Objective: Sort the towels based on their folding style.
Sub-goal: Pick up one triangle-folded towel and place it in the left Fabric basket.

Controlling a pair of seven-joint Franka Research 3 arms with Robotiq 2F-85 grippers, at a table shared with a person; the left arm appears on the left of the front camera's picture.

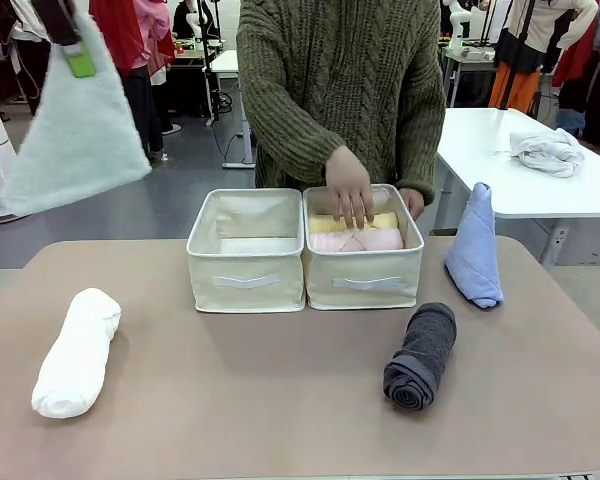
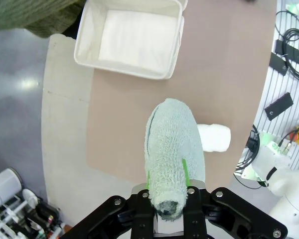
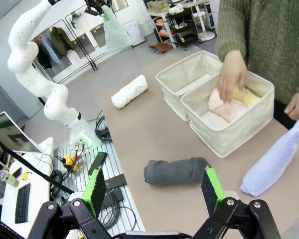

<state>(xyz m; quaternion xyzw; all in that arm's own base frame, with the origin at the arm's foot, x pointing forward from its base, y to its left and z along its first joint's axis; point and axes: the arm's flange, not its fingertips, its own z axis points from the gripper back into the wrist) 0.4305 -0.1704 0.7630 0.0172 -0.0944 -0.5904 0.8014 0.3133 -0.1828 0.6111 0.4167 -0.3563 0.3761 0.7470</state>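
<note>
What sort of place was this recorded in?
Most likely a robotics lab or data-collection room: a white robot arm mounted beside the table, a monitor and keyboard on a desk next to it, and another white work table farther back.

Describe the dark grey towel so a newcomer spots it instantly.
Find the right-hand beige bin mid-table. Just in front of it, on the robot's side, lies the dark grey towel roll. It alone is dark; the neighbouring light blue cone is pale and tapered.

Left gripper (image 1: 77,58) held high, clamped shut; right gripper (image 3: 153,183) also high, jaws wide.
</note>
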